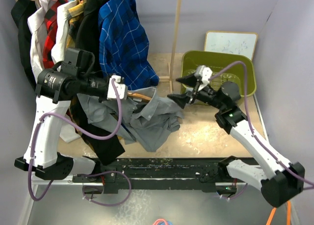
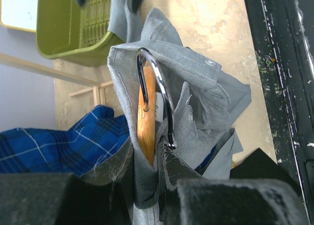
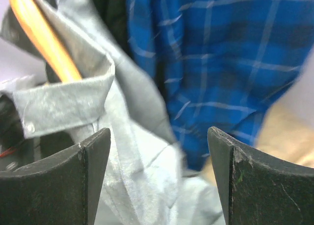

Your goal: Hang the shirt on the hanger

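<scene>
The light-grey shirt (image 1: 152, 118) is draped over the tan wooden hanger (image 1: 141, 95) and hangs above the table. My left gripper (image 1: 123, 91) is shut on the hanger and the shirt fabric wrapped round it; in the left wrist view the wood (image 2: 146, 118) and the metal hook (image 2: 162, 92) stick out between the fingers, with grey cloth (image 2: 206, 102) around them. My right gripper (image 1: 179, 89) is open and empty, just right of the shirt's edge. In the right wrist view the shirt (image 3: 122, 156) and the hanger arm (image 3: 41, 36) lie in front of the fingers.
A rack at the back left holds several hung garments, with a blue windowpane-check shirt (image 1: 125, 36) nearest. A black garment (image 1: 105, 144) hangs below my left arm. A green basket (image 1: 218, 70) stands at the back right, a whiteboard (image 1: 230, 42) behind it.
</scene>
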You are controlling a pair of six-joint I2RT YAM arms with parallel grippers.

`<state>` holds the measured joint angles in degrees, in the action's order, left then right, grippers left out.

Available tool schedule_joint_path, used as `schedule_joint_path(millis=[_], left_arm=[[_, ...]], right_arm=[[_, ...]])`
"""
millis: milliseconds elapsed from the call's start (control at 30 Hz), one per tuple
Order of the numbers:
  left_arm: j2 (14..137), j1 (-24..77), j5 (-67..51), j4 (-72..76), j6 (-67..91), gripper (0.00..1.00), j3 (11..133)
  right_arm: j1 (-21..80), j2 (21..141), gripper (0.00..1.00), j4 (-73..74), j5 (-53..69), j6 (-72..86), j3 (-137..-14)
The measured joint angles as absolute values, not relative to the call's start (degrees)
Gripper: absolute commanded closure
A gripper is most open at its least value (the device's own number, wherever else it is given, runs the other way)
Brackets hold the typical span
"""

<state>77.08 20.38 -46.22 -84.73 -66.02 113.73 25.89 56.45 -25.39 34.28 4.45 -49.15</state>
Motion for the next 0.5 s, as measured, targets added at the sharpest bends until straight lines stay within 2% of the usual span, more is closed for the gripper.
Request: schedule_joint_path(millis=[167,500], left_arm=[[77.1,20.4,-48.4,-88.6,-71.9,1.00,113.8],[79.1,20.4,-50.8,-90.0,-75.3,1.00,113.8]], right_arm=[[25.9,63.3,0.29,-22.1,46.4,7.7,-49.1],[25.9,65.8,0.28,-28.3,60.1,16.8,-49.2]])
